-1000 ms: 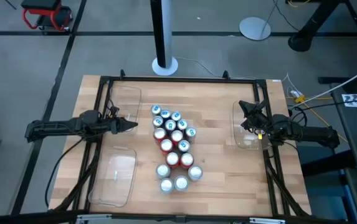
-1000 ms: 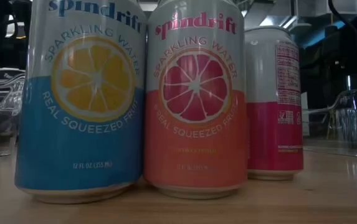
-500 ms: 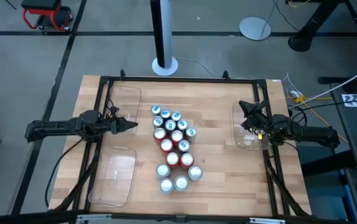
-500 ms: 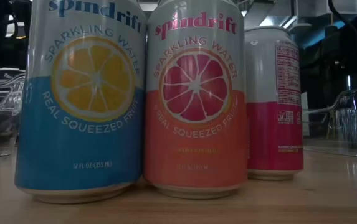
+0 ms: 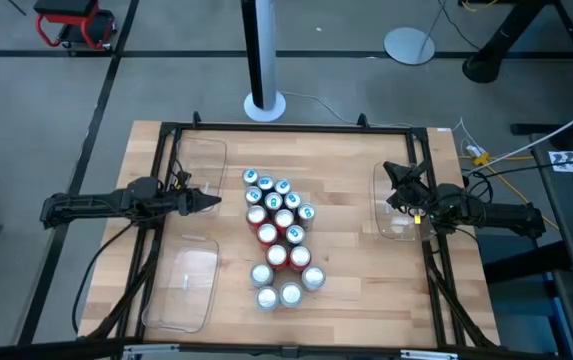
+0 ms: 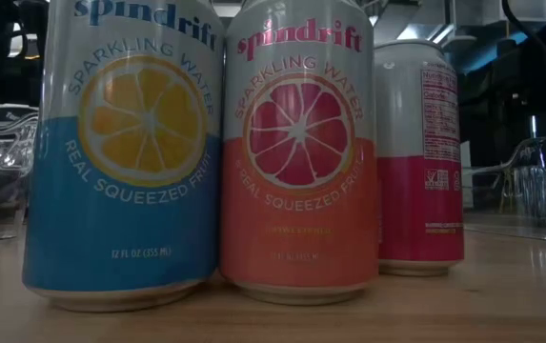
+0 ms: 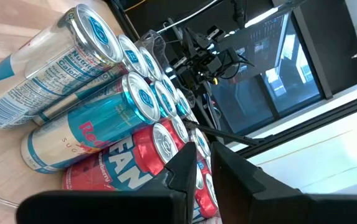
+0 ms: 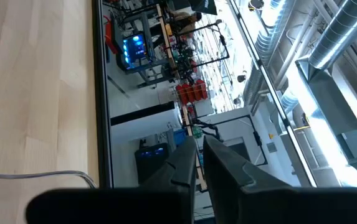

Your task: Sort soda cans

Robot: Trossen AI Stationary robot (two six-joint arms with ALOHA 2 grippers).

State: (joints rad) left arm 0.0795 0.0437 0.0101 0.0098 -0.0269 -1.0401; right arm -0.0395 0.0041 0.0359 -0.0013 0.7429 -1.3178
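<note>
Several soda cans (image 5: 279,235) stand upright in a tight cluster at the middle of the wooden table, blue ones at the far end, red in the middle, silver at the near end. The low view shows three of them close up: a blue one (image 6: 125,152), an orange-red one (image 6: 298,152) and a pink one (image 6: 420,157). My left gripper (image 5: 214,201) hovers shut to the left of the cluster, pointing level at the cans (image 7: 97,124). My right gripper (image 5: 390,170) hovers shut at the table's right side, over a clear tray, apart from the cans.
Clear plastic trays lie at the far left (image 5: 201,160), near left (image 5: 184,290) and right (image 5: 391,210) of the table. A black frame (image 5: 286,127) runs round the table's edges. Bare wood (image 5: 351,250) lies between the cans and the right tray.
</note>
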